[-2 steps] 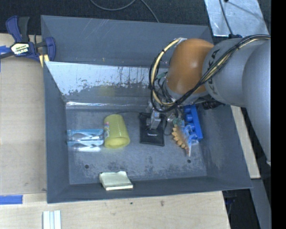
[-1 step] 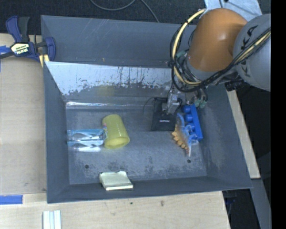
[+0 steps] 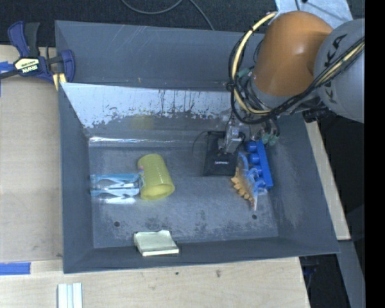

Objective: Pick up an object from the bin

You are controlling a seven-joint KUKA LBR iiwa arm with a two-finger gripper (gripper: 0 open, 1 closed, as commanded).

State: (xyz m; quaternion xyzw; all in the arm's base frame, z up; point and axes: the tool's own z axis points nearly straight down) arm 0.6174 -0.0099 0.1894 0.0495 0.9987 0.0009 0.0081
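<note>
gripper: low in the bin, well right of the yellow cup, directly over a black block; can't tell how far open, or whether it grips anything
black block: on the floor right of the cup, clear of it; its upper end is hidden under the gripper
yellow cup: lying on its side, mid-floor
blue plastic piece: just beyond the black block, on the side away from the cup; crowds the gripper on that flank
tan comb-like piece: touching the blue piece's lower-left edge
clear packet: against the cup's left side, nowhere near the gripper
pale yellow pad: below the cup, on the front slope
orange cover + cables: up-right of the cup, hiding the back-right corner
</note>
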